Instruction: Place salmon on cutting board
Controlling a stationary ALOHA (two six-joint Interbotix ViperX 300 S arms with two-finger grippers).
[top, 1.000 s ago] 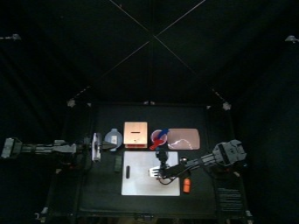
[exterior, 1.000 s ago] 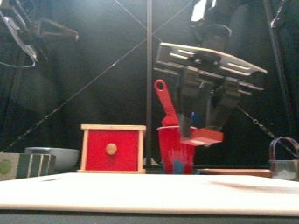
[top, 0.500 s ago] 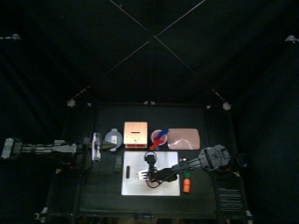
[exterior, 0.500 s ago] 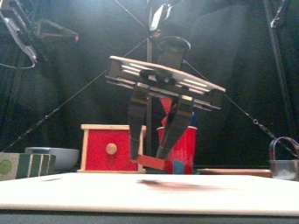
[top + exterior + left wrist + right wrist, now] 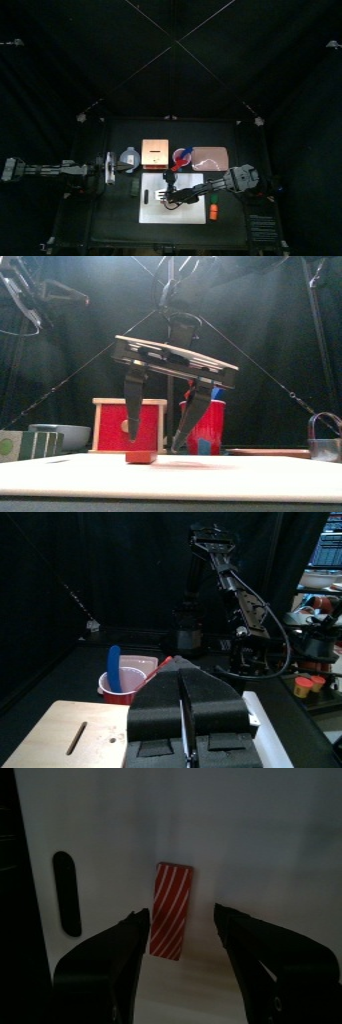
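Red-and-white striped block, the salmon [image 5: 173,908], flat on the white cutting board [image 5: 267,848], directly between the spread jaws of the right gripper [image 5: 178,936]. Long axis in line with the jaws' reach, not across the gap; clear space on the right flank only, the left finger right at the block's edge, though no contact visible in the right wrist view. Jaws wide, holding nothing. In the front view, salmon [image 5: 140,457] resting on the cutting board [image 5: 174,478] at the tip level of the right gripper [image 5: 160,446] (looks released, judging by the gap). From above, right gripper [image 5: 170,195] over the cutting board's [image 5: 187,213] half nearer the left arm. Placement looks done; next move presumably a straight lift, kept in line with the block to avoid clipping it.

Left gripper [image 5: 186,727] parked off the cutting board's side, well apart, jaws pressed together, empty. Right arm by far the nearer one.

Salmon itself: small rectangular stick, thin diagonal stripes, rigid-looking, unlikely to roll.
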